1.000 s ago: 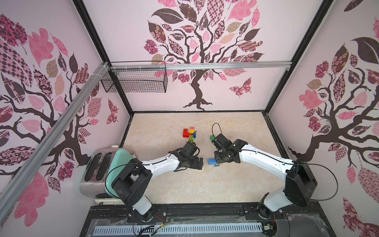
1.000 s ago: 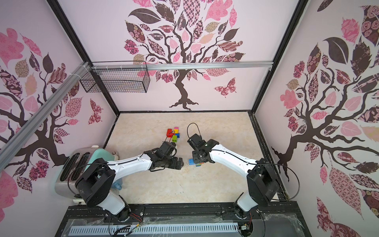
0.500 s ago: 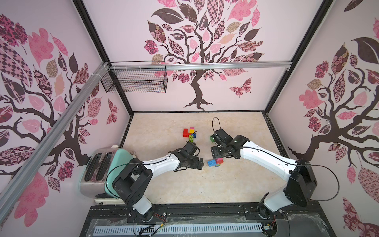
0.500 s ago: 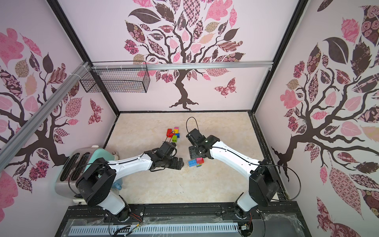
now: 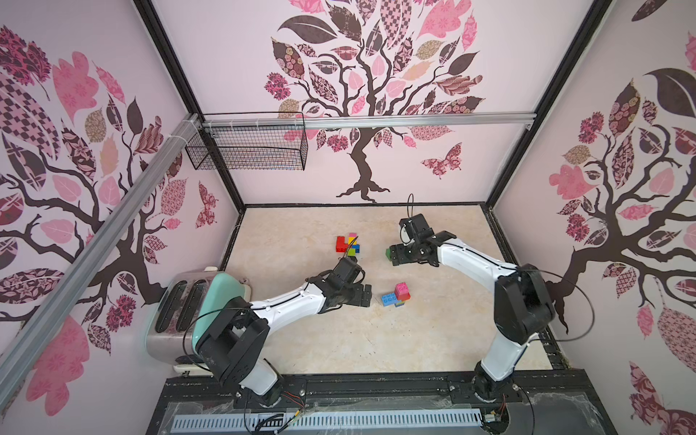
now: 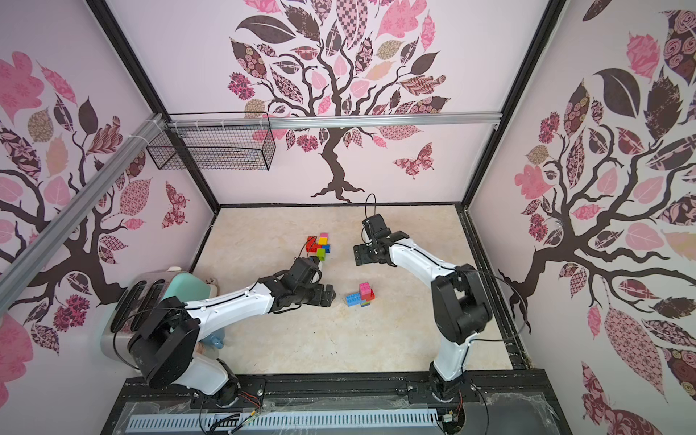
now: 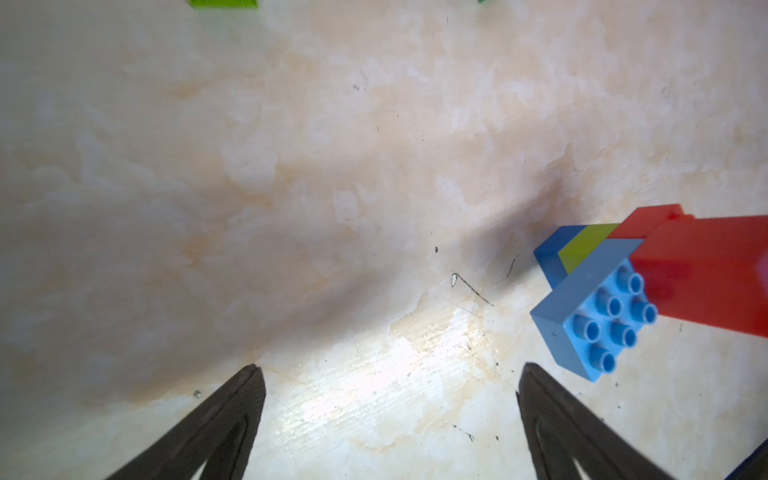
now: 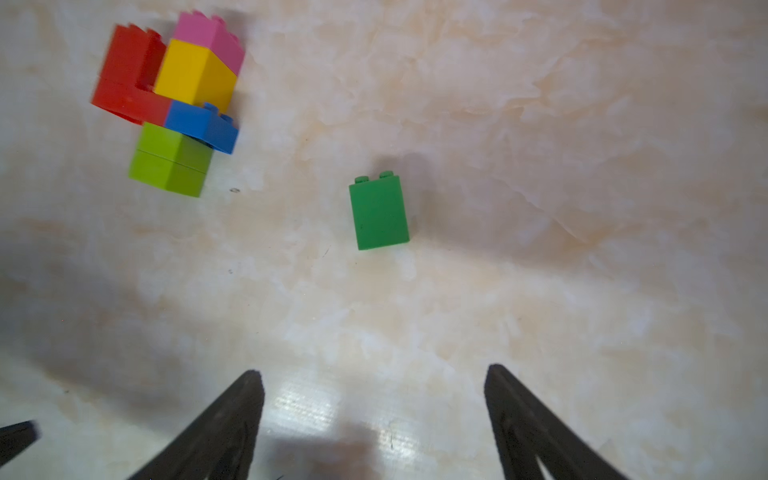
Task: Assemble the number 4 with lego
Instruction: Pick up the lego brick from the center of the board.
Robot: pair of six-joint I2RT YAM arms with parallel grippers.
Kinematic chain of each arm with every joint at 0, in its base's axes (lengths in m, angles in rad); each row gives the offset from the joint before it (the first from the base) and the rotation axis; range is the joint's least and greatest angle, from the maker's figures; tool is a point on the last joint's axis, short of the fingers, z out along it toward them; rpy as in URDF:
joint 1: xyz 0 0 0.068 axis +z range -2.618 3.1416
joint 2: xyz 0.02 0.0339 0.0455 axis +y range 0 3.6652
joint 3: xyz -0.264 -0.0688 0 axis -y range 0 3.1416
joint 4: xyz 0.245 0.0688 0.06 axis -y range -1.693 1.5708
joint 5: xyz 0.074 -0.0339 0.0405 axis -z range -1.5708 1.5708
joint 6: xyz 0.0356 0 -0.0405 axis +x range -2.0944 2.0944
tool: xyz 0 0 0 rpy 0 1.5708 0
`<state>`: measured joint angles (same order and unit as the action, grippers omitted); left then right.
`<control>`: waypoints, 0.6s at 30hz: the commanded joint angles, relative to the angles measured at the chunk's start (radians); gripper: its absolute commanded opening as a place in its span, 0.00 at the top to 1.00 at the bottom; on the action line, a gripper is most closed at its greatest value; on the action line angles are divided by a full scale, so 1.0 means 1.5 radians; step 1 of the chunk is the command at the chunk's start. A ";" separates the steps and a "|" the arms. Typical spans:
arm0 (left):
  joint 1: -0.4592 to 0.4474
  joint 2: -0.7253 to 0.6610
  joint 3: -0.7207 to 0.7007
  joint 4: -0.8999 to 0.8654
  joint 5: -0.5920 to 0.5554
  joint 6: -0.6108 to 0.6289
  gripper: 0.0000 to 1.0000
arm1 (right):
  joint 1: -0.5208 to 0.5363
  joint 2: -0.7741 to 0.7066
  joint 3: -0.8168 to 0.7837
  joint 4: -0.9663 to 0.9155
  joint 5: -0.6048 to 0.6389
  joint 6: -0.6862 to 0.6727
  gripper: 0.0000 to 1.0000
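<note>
Pointing inward, the left end effector and right end effector hover low, spread.

Nothing readable is showing. The lego bricks are presenting plain coloured faces and studs, with any moulded lettering too small to tell. The toaster, the patterned walls and the surface are bearing no legible text, label, brand, number or sign.
</note>
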<state>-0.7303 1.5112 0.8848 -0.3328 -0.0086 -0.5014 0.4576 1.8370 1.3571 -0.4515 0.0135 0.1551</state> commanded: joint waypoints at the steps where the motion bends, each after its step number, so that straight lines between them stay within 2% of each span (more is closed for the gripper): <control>1: 0.007 -0.029 0.001 -0.006 -0.046 -0.004 0.02 | 0.003 0.078 0.057 0.003 0.023 -0.066 0.09; 7: 0.022 -0.052 -0.007 -0.008 -0.058 -0.003 0.02 | 0.004 0.191 0.149 -0.012 0.046 -0.093 0.14; 14: 0.038 -0.049 -0.004 -0.018 -0.052 -0.003 0.02 | 0.003 0.258 0.218 -0.027 0.050 -0.086 0.36; 18: 0.044 -0.051 -0.003 -0.018 -0.047 -0.002 0.02 | 0.004 0.257 0.207 -0.027 0.050 -0.085 0.40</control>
<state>-0.6731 1.4479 0.8845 -0.3523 -0.0769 -0.5018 0.4580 2.1899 1.6539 -0.4572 0.0776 0.0280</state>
